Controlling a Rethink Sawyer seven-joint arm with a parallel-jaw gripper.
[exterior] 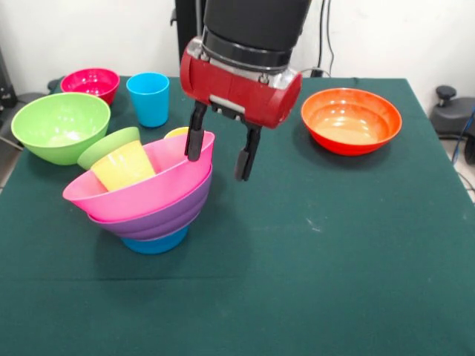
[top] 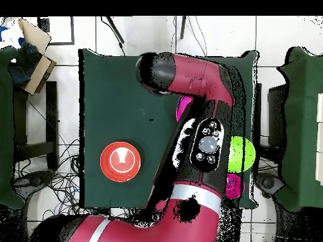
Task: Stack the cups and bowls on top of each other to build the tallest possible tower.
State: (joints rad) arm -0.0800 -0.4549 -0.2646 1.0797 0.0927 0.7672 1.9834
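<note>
Table: we see a dark green cloth (exterior: 334, 245) over the top; white wall behind, tiled floor and loose cables around it from overhead.
Tower: we find the tower (exterior: 145, 196) left of centre, tilted; blue bowl (exterior: 154, 242) at the base, purple bowl (exterior: 159, 215) on it, pink bowl (exterior: 141, 185) on top, holding a yellow cup (exterior: 122, 165) and a small green bowl (exterior: 107, 146).
Claw: the gripper (exterior: 220, 152) is spread open, empty, one finger (exterior: 195, 137) at the pink bowl's rim.
Around: lime bowl (exterior: 56, 126), red bowl (exterior: 90, 81) and blue cup (exterior: 148, 98) far left; orange bowl (exterior: 350, 120) well apart, right.
Obstruction: from overhead the arm (top: 199, 135) hides most of the tower.
</note>
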